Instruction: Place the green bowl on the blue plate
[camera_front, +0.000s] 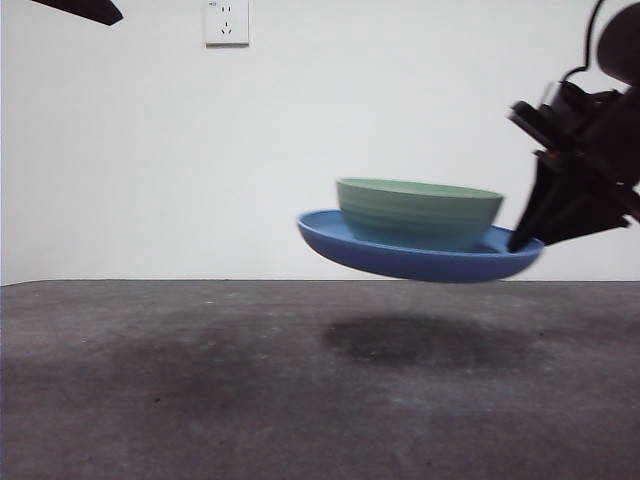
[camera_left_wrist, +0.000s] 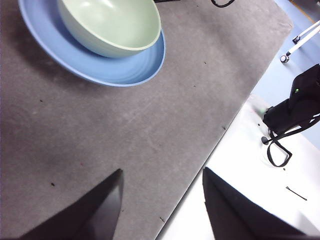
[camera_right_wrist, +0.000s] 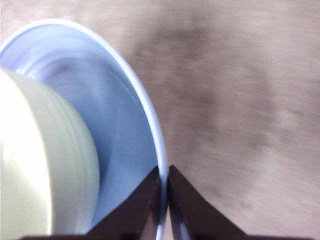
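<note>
The green bowl (camera_front: 418, 212) sits in the blue plate (camera_front: 345, 245), and the plate hangs clear of the grey worktop (camera_front: 200, 380) with its shadow beneath. The right end effector (camera_right_wrist: 164, 192) pinches the plate's rim at one edge. The left end effector (camera_left_wrist: 162, 200) waits well apart, its jaws spread and holding nothing.
</note>
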